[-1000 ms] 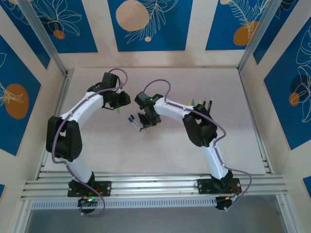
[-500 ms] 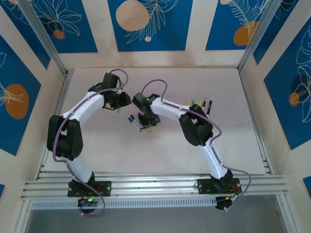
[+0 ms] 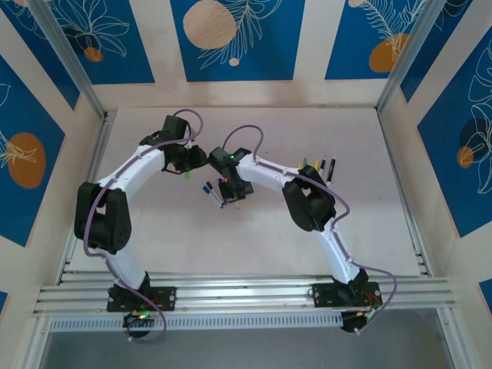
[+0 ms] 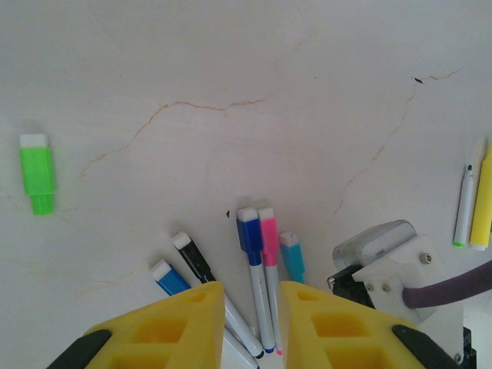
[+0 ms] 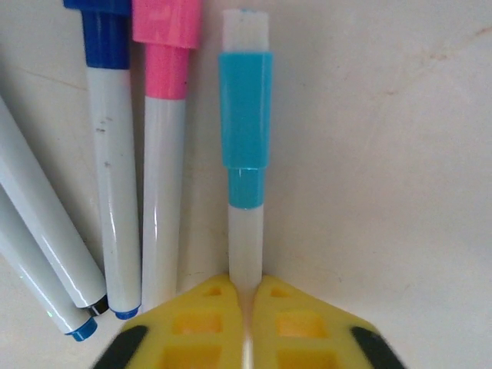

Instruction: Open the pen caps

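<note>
Pinch by right gripper [image 5: 246, 296] on cyan pen [image 5: 247, 246], at white barrel just below its cap [image 5: 246, 115], jaws tight. Left gripper [image 4: 251, 307] part-open, gripping nothing, above pens [image 4: 257, 288] on cracked white table [image 4: 231, 77]. Green cap [image 4: 37, 171] lying well apart. Blue floral walls [image 3: 238, 46] around.

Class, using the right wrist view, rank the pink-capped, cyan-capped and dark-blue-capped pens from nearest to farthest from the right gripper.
1. The cyan-capped pen: centre, its white barrel pinched in the right gripper.
2. The pink-capped pen: just left of it.
3. The dark-blue-capped pen: further left again.
</note>
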`<action>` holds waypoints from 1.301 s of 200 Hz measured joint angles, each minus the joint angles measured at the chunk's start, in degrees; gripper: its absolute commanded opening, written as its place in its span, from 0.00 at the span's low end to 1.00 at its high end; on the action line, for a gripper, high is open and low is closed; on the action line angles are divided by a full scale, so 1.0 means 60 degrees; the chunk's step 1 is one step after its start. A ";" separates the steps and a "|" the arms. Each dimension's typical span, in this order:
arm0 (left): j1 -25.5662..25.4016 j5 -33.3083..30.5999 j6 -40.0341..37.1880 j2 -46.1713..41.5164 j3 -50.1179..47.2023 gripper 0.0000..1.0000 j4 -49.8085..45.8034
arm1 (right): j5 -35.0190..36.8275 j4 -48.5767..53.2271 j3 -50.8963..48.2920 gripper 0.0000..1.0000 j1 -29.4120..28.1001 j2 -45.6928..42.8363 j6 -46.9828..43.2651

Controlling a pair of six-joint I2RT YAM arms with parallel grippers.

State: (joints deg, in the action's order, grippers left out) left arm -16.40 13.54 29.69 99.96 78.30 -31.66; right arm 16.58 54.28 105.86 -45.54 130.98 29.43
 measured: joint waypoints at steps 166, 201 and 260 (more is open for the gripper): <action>-0.0375 0.1282 0.0980 0.0266 0.0127 0.42 0.0958 | -0.2747 -0.3056 -0.3308 0.00 0.1060 -0.3370 -0.0470; -0.0565 0.1537 0.1257 0.0379 0.0127 0.42 0.1282 | -0.3147 -0.3249 -0.3308 0.00 0.1049 -0.3493 -0.0466; -0.0747 0.1792 0.1563 0.0612 0.0127 0.41 0.1672 | -0.3279 -0.3370 -0.3304 0.00 0.1049 -0.3683 -0.0466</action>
State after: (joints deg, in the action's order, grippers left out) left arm -20.88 24.29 39.07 103.63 79.07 -21.63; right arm -3.09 34.06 86.04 -39.24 108.88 26.63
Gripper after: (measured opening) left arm 0.418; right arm 0.048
